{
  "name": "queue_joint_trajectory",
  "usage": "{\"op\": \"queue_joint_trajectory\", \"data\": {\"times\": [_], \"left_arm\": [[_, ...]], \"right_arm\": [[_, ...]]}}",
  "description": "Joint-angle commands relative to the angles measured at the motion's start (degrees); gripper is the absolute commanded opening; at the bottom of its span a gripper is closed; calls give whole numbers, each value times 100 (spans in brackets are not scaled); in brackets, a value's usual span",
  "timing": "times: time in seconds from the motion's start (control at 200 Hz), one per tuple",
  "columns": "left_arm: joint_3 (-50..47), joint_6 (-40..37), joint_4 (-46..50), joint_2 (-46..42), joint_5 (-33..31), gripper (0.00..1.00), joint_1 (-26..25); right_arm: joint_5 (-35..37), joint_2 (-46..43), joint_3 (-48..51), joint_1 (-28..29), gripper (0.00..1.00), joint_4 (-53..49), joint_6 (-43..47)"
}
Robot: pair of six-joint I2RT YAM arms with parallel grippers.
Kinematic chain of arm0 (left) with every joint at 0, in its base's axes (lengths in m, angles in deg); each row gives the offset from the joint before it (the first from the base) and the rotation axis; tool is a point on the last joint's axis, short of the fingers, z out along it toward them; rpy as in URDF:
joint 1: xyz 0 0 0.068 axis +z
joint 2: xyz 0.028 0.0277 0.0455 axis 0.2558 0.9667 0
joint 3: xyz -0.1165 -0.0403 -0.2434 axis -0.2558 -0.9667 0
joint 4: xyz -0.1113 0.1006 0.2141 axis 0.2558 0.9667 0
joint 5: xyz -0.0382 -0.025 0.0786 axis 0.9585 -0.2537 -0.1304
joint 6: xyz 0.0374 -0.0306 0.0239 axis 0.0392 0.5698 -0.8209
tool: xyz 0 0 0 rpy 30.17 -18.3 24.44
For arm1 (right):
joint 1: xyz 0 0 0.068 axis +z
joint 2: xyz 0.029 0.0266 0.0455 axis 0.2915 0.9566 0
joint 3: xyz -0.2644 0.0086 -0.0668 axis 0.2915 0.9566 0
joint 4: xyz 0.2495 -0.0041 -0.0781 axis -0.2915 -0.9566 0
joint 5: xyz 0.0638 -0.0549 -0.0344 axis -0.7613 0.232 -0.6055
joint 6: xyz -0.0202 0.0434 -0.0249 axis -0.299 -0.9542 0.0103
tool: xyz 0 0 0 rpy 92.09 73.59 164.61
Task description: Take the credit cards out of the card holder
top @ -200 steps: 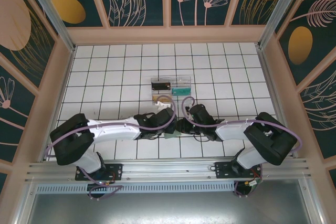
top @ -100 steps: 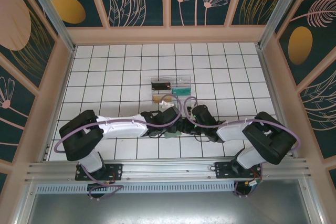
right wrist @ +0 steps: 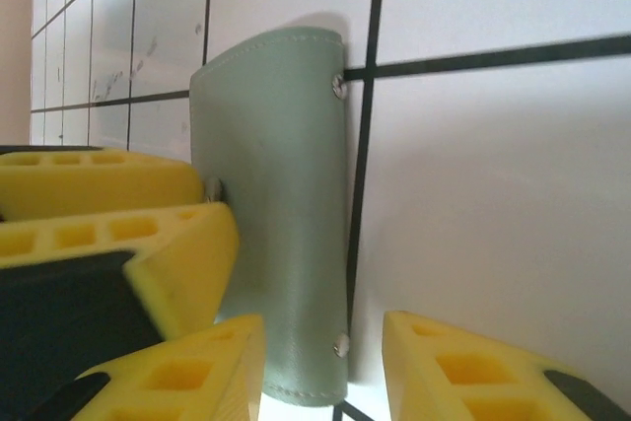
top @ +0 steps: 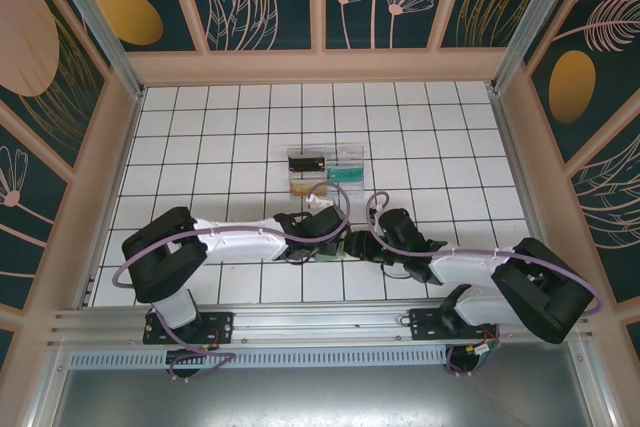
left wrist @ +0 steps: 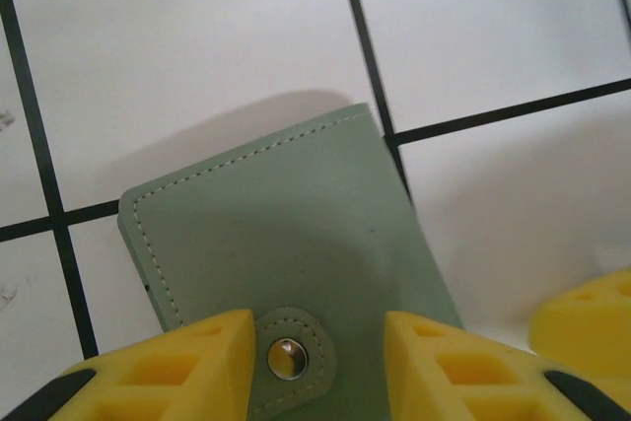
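Observation:
The card holder (left wrist: 281, 234) is a grey-green folding wallet lying shut on the white tiles, its snap tab (left wrist: 288, 358) fastened. My left gripper (left wrist: 320, 367) is open just over it, with the snap tab in the gap between its yellow fingers (left wrist: 163, 372). In the right wrist view the card holder (right wrist: 276, 184) runs away from me. My right gripper (right wrist: 323, 367) is open astride its near end, a gap showing beside the right finger (right wrist: 473, 367). The credit cards are hidden. Both grippers meet near the table's front middle (top: 348, 243).
A clear compartmented tray (top: 327, 171) stands just beyond the grippers, holding a dark flat piece (top: 305, 160) and a teal one (top: 343, 175); I cannot tell what they are. White tiled table (top: 200, 147) stretches left, right and behind, ringed by patterned walls.
My right gripper's jaws have widened, and the right arm has swung lower and further right. The left arm came down toward the card holder and is still moving.

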Motion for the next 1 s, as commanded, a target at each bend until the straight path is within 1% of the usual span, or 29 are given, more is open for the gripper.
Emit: {"op": "queue_joint_trajectory", "data": {"times": [0.0,0.2,0.315,0.445,0.49,0.535,0.581,0.766,0.841,0.861,0.996], "left_arm": [[141,41,290,182,-6,39,5],[165,22,529,338,-117,39,10],[166,12,589,391,-125,35,5],[164,9,655,431,-130,24,5],[166,19,649,435,-122,17,5],[171,34,639,422,-121,7,5],[164,42,630,399,-143,0,5],[164,67,520,170,-198,0,5],[75,113,427,18,-250,0,5],[48,124,401,-176,-260,0,5],[-209,195,213,-686,-367,0,10]], "right_arm": [[-230,175,144,81,37,358,11],[-210,668,-62,257,36,541,37],[-201,884,-182,332,37,529,44],[-141,1003,-245,361,37,476,53],[-99,1038,-276,360,37,417,53],[-58,1083,-330,368,37,324,68],[-4,1147,-396,378,37,213,82],[428,1427,-778,565,37,-407,148],[652,1649,-922,591,29,-741,82],[690,1724,-952,589,28,-793,71],[742,2108,-924,589,24,-748,-36]]}}
